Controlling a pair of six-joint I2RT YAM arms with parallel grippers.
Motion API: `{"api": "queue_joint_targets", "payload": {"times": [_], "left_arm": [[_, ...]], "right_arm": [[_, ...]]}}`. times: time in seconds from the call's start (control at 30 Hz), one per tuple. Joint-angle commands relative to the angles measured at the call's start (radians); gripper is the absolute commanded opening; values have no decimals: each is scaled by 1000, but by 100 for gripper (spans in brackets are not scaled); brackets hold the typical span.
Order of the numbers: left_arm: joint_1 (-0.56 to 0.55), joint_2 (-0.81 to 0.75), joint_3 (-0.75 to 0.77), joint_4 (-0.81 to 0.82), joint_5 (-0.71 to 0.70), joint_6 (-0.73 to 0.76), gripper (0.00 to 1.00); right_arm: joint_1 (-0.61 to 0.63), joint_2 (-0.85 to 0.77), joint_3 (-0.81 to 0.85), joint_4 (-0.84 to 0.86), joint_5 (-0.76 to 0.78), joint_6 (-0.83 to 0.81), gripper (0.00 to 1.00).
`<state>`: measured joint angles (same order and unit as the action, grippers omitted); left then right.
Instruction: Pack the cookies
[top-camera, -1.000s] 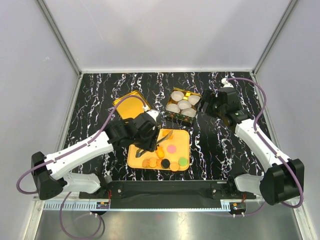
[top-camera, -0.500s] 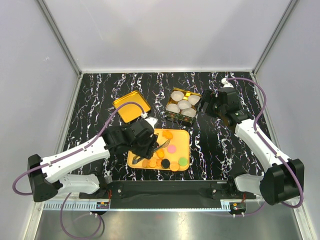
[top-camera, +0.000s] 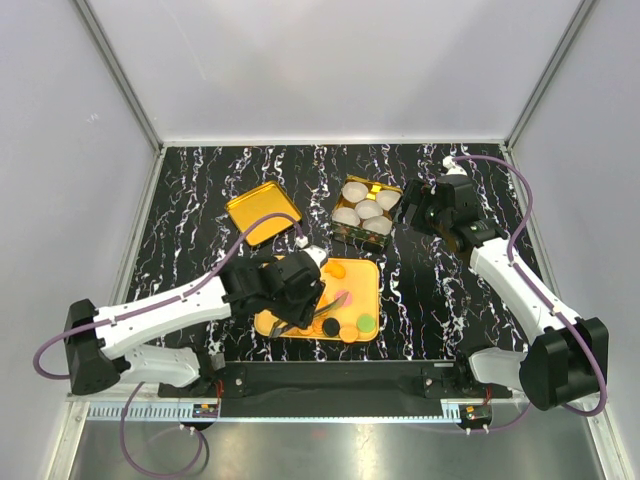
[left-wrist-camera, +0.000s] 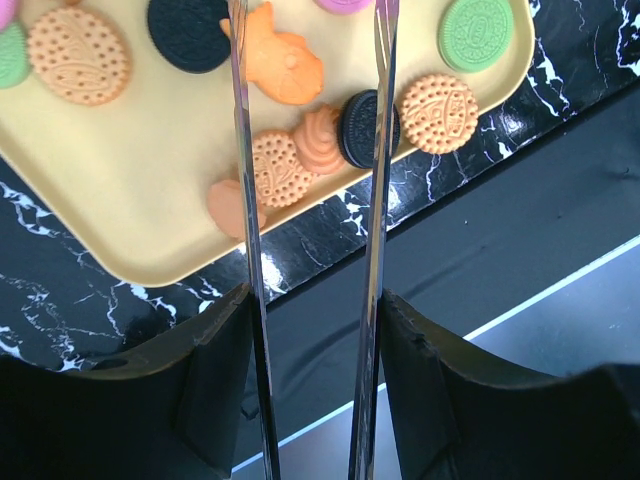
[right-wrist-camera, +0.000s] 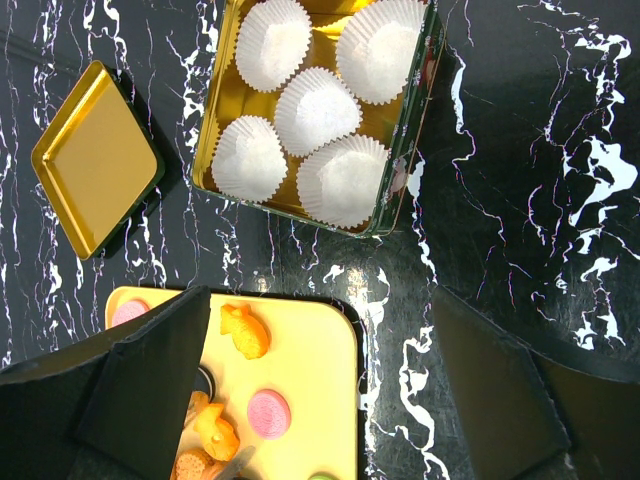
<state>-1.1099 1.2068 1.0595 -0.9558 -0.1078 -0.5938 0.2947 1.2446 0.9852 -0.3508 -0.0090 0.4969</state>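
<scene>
White walls (top-camera: 330, 70) enclosing black marbled table (top-camera: 180, 250). Left gripper (left-wrist-camera: 310, 150) hovering half-open, straddling cookies (left-wrist-camera: 300, 160) at tray's (left-wrist-camera: 130, 180) near edge, gripping nothing; contact unclear. Right gripper (right-wrist-camera: 322, 300) gaping wide, empty.

Five white paper cups (right-wrist-camera: 318, 110) are sitting in one tin (right-wrist-camera: 228, 100), and one gold lid (right-wrist-camera: 95, 160) is lying apart. One yellow tray (left-wrist-camera: 130, 180) is carrying six orange cookies (left-wrist-camera: 440, 100), two black, two green and seemingly two pink, both cropped at the frame edge.
</scene>
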Motion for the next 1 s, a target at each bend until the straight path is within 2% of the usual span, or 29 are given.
{"api": "queue_joint_targets", "payload": {"times": [0.0, 0.63, 0.97], "left_arm": [[-21, 26, 33, 66, 23, -1, 54], [-67, 131, 60, 98, -1, 3, 54], [-76, 135, 82, 69, -35, 5, 46]], "right_arm": [[6, -10, 13, 1, 21, -18, 100], [4, -17, 10, 3, 18, -18, 100], [6, -14, 10, 1, 18, -20, 100]]}}
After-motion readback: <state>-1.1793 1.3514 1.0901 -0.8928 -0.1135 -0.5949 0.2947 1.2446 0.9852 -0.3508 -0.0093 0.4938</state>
